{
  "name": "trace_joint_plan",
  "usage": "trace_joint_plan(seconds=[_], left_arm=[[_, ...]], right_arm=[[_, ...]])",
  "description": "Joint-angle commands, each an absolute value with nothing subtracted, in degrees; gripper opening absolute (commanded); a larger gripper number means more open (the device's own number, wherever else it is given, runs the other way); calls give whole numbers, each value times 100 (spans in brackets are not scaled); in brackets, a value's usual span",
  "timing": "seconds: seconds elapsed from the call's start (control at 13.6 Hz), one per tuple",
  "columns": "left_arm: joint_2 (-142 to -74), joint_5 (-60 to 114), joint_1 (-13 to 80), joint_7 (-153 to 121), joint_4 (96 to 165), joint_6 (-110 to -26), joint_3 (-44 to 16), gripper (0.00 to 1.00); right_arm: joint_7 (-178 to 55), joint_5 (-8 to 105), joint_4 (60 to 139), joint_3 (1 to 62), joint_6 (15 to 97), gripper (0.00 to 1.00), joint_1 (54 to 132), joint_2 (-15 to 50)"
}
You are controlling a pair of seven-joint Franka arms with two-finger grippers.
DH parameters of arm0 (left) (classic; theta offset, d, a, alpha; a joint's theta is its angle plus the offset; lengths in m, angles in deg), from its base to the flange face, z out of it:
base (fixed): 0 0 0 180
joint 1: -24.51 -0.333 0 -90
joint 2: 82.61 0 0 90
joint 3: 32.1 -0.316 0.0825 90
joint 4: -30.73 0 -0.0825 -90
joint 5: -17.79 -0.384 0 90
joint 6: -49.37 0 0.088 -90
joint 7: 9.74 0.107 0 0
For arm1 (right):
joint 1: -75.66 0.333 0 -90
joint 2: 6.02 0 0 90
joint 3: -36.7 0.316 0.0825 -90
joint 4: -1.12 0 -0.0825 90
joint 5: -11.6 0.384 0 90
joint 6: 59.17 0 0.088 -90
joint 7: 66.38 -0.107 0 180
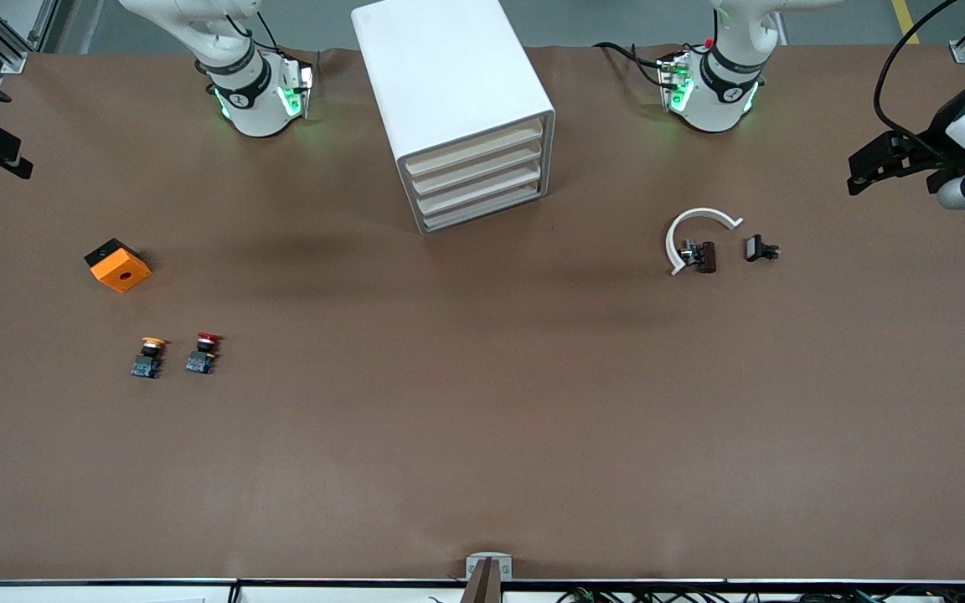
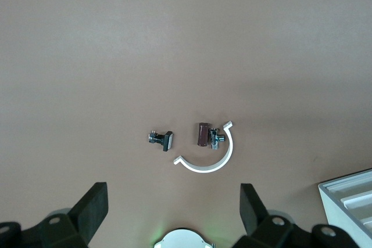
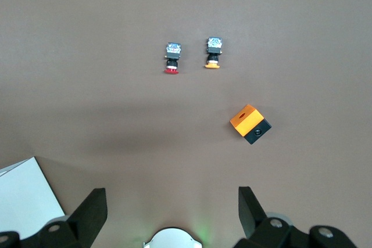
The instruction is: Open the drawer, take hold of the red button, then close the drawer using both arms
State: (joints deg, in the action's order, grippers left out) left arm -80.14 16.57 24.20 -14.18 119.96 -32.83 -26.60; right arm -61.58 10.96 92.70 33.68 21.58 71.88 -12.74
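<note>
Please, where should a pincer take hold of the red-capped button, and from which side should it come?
Likely from above, closing across the black and grey body of the button, not the round red cap. It lies on its side on the bare table, cap toward the cabinet. The orange-capped button lies close beside it, so the fingers must fit between.

The cabinet (image 1: pixel 457 109) stands between the arms' bases, its drawer (image 1: pixel 487 216) lowest of four. Toward the right arm's end lie the cube (image 1: pixel 117 265) and, nearer the front camera, the button (image 1: pixel 203 353) beside its twin (image 1: pixel 148 358) (close, not touching). Toward the left arm's end a curved clip (image 1: pixel 694 234) rings a small part (image 1: pixel 703 256), another part (image 1: pixel 760 249) just beside
</note>
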Motion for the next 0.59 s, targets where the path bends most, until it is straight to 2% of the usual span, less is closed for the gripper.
trace_joint_plan(seconds=[0.0,0.52], left_arm=[[-8050,1674,2398,-1308,11889,-3263,-2665,100],[-8059,1656,2425,-1343,11880,-3263,-2657,100]], right_arm=[[-6173,1178,9499,3442,2265,100,7117,-1481],[-6173,1178,10184,3442,2617,100,7091,-1973]])
